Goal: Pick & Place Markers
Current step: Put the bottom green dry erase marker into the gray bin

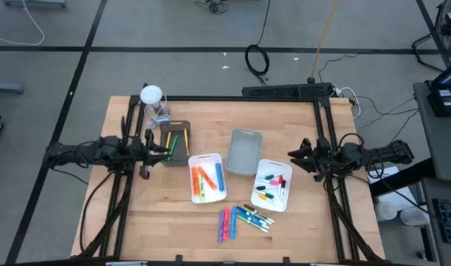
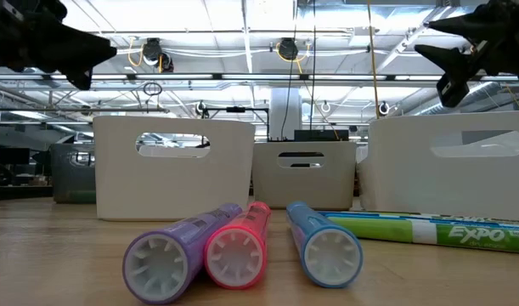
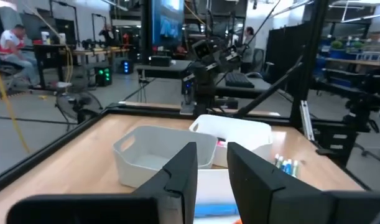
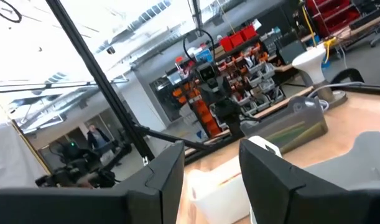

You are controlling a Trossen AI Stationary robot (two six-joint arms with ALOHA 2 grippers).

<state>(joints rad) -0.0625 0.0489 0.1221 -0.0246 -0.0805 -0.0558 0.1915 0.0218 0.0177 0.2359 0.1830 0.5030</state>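
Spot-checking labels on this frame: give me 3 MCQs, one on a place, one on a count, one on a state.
1. Where do the loose markers lie?
A. in the grey tray
B. on the bare table near its front edge
C. beside the white cup at the back

2. How many trays are on the table?
A. two
B. four
C. six

3. What is in the grey tray?
A. nothing visible
B. orange markers
C. a cup

Answers: 1 B, the high view shows them on the wood in front of the trays. 2 B, a dark tray, a white tray, the grey tray and another white tray. 3 A, its floor shows bare from above, while the other three hold markers.
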